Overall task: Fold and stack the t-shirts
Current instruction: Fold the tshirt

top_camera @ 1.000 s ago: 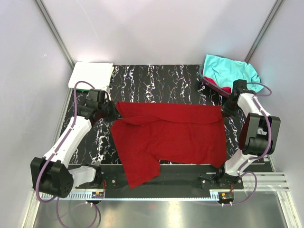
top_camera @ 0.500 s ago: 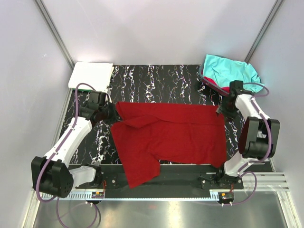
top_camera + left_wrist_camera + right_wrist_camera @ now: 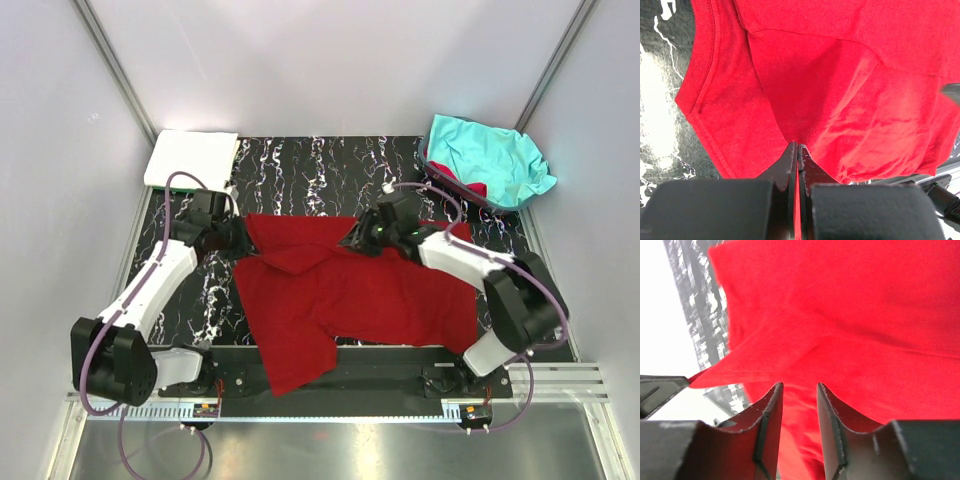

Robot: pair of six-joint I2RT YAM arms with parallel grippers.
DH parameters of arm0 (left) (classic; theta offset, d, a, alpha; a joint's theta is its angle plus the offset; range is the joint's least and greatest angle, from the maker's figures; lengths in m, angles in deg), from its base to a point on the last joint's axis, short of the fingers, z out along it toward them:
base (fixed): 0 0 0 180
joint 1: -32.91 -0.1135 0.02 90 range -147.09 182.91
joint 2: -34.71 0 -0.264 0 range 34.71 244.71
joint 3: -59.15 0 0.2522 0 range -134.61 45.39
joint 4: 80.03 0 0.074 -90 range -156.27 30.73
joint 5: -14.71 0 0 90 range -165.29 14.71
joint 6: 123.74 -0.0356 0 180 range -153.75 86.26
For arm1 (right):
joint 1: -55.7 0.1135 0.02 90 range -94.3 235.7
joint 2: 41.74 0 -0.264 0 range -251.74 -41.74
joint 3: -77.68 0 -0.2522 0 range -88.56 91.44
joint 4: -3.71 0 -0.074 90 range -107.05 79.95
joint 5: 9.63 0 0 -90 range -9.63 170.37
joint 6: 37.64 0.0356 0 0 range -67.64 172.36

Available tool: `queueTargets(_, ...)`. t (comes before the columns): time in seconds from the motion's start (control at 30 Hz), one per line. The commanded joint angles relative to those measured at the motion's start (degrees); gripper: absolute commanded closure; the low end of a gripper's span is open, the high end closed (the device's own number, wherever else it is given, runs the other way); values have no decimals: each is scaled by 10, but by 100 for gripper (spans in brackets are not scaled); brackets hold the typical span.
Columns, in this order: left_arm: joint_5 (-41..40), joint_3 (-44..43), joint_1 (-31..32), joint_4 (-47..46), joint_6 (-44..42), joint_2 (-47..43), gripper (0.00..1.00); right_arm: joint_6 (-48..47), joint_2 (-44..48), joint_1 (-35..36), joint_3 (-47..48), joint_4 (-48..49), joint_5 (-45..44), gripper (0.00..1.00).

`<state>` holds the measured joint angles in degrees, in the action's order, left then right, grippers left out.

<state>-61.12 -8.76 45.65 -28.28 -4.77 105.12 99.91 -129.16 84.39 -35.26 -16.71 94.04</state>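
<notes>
The dark red t-shirt (image 3: 360, 290) lies spread on the black marbled mat (image 3: 330, 170), its near-left part hanging over the front edge. My left gripper (image 3: 238, 240) is shut on the shirt's far-left edge; the left wrist view shows red cloth (image 3: 805, 85) pinched between the closed jaws. My right gripper (image 3: 352, 243) is open over the middle of the shirt's far edge, with red cloth (image 3: 850, 315) between and under its fingers. A turquoise t-shirt (image 3: 485, 155) lies crumpled at the far right. A white folded shirt (image 3: 190, 158) lies at the far left.
A dark red cloth edge (image 3: 470, 186) shows under the turquoise shirt. White walls with metal posts close in the left, right and back. A black rail (image 3: 380, 375) runs along the mat's front edge.
My right arm has swung left from the shirt's far-right corner to the middle of its far edge. The shirt's right edge now lies flat. My left gripper stays put.
</notes>
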Motion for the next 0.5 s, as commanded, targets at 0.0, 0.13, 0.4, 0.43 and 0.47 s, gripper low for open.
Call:
queueTargets(0.0,2,-42,1,-13,-24,14,100,101,-49,45,0,167,36,61)
queueTargets(0.13,-27,-75,0,-30,-35,44,100,116,-103,85,15,174,33,61)
queueTargets(0.4,-37,-159,-3,-57,-54,150,100,116,-143,118,63,132,17,64)
queueTargets(0.43,-36,-170,-3,-57,-56,169,100,118,-148,118,65,132,16,67)
queueTargets(0.47,-39,-174,-4,-61,-60,180,100,119,-152,118,66,128,16,69)
